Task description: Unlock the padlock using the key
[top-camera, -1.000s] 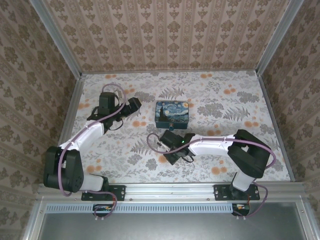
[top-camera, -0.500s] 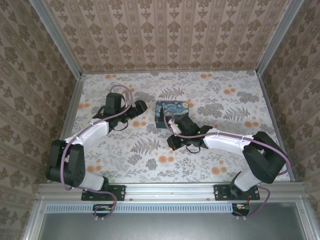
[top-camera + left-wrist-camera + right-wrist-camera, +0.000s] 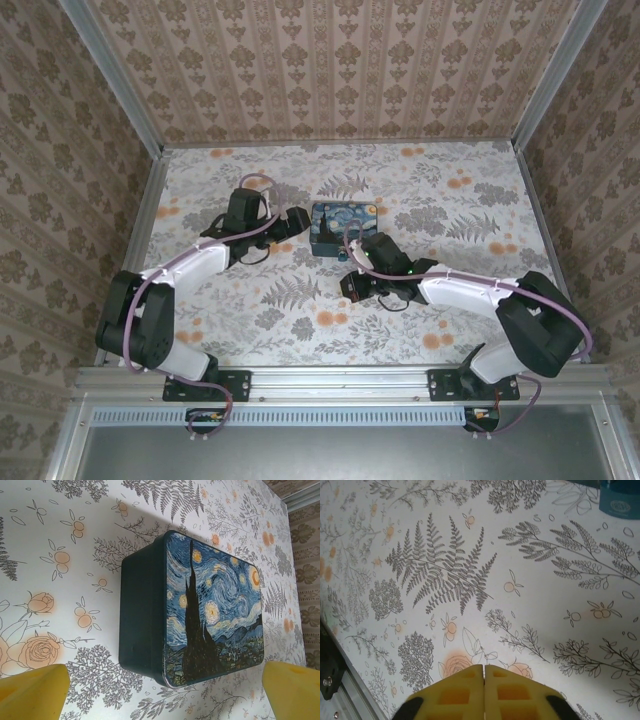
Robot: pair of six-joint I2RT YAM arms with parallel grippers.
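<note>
The blue-and-yellow Starry Night box (image 3: 343, 228) sits mid-table. A small teal-blue piece with a round emblem (image 3: 620, 497), cut off at the top right edge of the right wrist view, looks like the padlock. The key is out of view. My left gripper (image 3: 295, 222) is just left of the box and open. Its yellow fingertips (image 3: 35, 692) stand wide apart with the box (image 3: 200, 605) ahead between them. My right gripper (image 3: 348, 287) hovers in front of the box's near side. Its jaws (image 3: 484, 667) are shut pad to pad, with nothing showing between them.
The floral tablecloth (image 3: 300, 320) covers the table. Wallpapered walls enclose it on the left, back and right. A metal rail (image 3: 340, 380) runs along the near edge by the arm bases. Open cloth lies at the front and the far right.
The left arm has reached right, bringing its open gripper up to the box's left side. The right arm has swung back toward the box's near side.
</note>
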